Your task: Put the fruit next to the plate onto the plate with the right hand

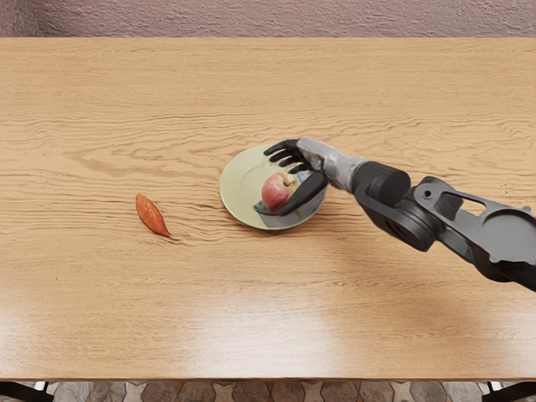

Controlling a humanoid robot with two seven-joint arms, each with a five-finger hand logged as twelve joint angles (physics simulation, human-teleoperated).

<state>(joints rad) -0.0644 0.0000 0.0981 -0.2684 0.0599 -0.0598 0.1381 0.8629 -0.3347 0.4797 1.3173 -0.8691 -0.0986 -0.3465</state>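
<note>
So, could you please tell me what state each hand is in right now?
Left hand: not in view.
Right hand: against the apple over the plate; whether it grips the apple or has let go cannot be told.

One apple point(276, 191), one plate point(241, 180), one vegetable point(152, 215)

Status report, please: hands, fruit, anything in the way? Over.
Right hand over plate, fingers spread. Apple inside plate rim, by the thumb. Orange-red item lies well left, nothing blocking.

Right arm point(419, 213) outstretched; right hand point(310, 170) side-on, fingers point(280, 152) spread.
</note>
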